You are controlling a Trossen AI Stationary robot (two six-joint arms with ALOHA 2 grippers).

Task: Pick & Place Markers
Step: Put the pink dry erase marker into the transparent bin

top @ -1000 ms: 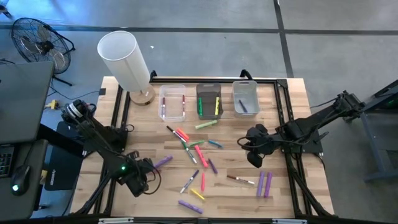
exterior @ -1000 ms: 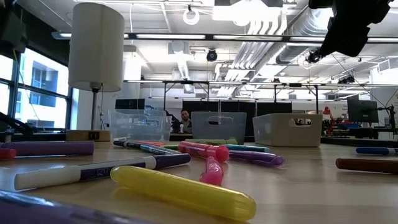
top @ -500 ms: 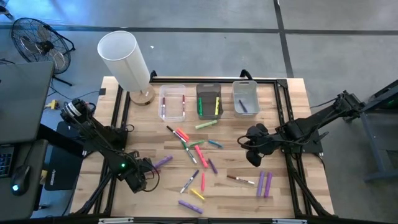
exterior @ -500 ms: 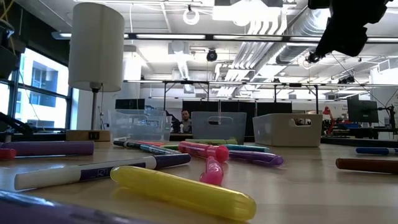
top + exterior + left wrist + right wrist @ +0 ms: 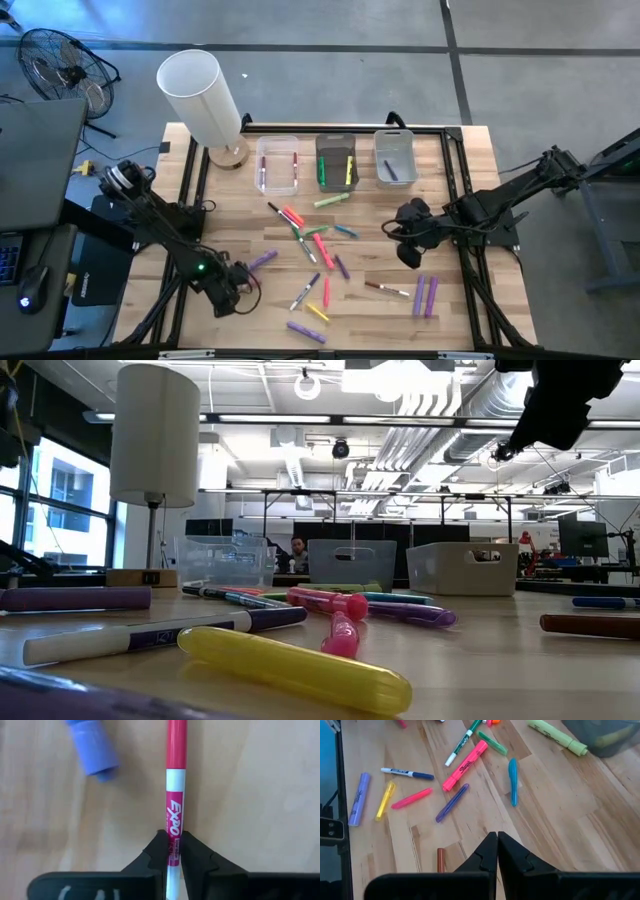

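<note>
The left end effector [image 5: 173, 851], low left on the table [image 5: 480, 310] in the high view, is pinched on a red marker [image 5: 175, 795]; its long axis runs straight ahead between the fingers. The right end effector [image 5: 497, 851] waits closed, empty

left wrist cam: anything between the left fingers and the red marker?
Nothing. In the left wrist view the left gripper has its fingers shut on the red marker. The purple marker lies beside it.
</note>
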